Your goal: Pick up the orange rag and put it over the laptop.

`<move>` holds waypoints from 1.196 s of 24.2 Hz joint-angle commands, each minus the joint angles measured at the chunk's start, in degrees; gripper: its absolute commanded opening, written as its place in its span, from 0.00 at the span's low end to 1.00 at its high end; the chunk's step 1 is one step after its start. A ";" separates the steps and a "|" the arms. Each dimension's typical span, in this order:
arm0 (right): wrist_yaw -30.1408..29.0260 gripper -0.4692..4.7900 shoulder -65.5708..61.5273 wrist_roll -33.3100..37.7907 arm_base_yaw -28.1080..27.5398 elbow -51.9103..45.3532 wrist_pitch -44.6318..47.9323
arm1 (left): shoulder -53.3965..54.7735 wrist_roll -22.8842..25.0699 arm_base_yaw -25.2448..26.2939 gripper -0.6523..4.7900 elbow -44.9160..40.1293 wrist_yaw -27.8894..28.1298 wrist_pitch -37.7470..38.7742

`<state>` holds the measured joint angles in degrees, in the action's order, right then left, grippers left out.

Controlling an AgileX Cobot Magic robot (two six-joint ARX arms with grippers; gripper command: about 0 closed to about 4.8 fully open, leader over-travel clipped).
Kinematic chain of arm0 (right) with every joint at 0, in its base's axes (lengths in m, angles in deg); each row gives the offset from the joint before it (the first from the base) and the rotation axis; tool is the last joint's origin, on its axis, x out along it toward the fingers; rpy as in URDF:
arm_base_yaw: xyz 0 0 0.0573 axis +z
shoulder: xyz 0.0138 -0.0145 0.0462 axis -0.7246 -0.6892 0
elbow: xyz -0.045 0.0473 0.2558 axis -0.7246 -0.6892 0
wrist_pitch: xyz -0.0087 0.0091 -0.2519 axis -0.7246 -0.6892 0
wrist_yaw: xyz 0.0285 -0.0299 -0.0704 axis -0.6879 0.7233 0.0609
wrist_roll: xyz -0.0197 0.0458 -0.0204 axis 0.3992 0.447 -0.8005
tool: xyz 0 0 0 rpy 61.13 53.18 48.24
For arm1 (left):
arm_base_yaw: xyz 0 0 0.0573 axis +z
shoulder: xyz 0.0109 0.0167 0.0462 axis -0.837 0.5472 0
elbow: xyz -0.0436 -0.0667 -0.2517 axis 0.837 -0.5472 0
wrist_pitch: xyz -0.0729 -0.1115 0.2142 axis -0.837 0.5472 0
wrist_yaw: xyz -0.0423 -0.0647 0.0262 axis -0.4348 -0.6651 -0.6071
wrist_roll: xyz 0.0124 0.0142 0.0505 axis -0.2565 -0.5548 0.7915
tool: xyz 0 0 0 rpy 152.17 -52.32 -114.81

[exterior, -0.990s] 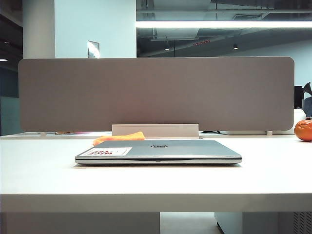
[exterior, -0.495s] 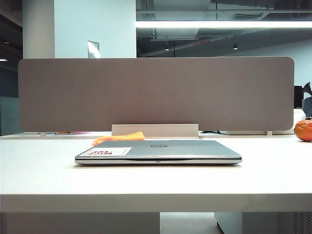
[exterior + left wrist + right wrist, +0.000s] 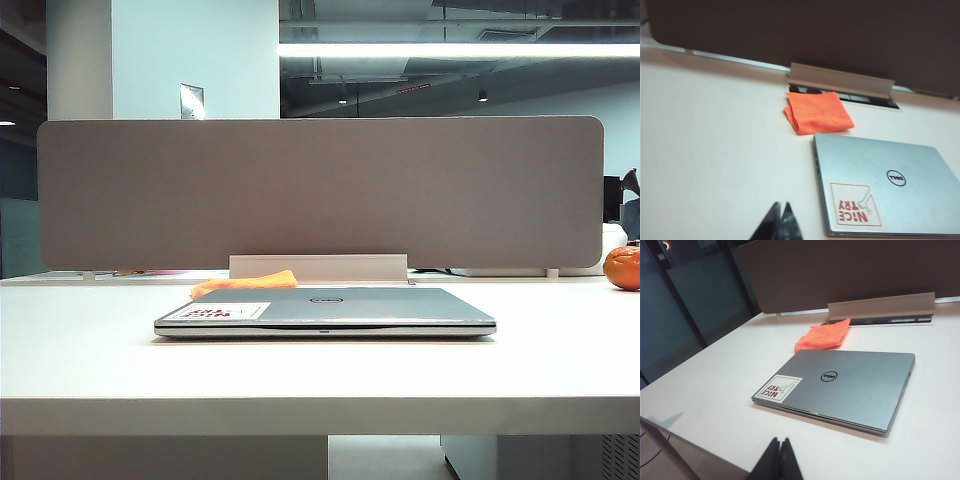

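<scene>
- Two grippers show only in their wrist views, and we see neither in the exterior view: the left gripper hangs over bare white tabletop near the laptop's stickered corner, its dark fingertips pressed together and holding nothing.
- We find the right gripper likewise pressed together and empty, poised above the tabletop's near edge, in front of the laptop.
- We see the laptop closed and flat on the tabletop, its silver-grey lid up, a round dark logo at the middle and a white-and-red sticker at one corner.
- The orange rag lies folded on the tabletop just behind the laptop's stickered side, its near edge at the lid's back corner; we cannot tell whether they touch.
- Behind the rag stands a raised grey flap below the brown divider panel.
- We note a glossy orange ball at the far right of the exterior view, well apart from the laptop.
</scene>
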<state>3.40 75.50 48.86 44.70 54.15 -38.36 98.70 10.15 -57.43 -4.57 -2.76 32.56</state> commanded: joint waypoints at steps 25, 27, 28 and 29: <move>-0.11 0.08 0.00 0.24 -0.04 0.22 0.55 | 47.60 -1.88 -0.07 0.11 24.52 -9.53 -6.12; -0.13 0.08 0.02 0.24 -0.04 0.24 0.52 | 49.86 -2.89 -0.09 0.11 26.05 -10.40 -7.19; -0.13 0.08 0.00 0.24 -0.04 0.24 0.52 | 51.10 -3.63 -0.09 0.11 26.99 -10.40 -7.39; -0.11 0.08 0.00 0.24 -0.04 0.24 0.52 | 52.13 -4.13 -0.09 0.11 27.89 -10.40 -7.39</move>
<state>3.42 75.50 48.86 44.70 54.15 -38.36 149.83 7.42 -57.56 21.79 -12.49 26.33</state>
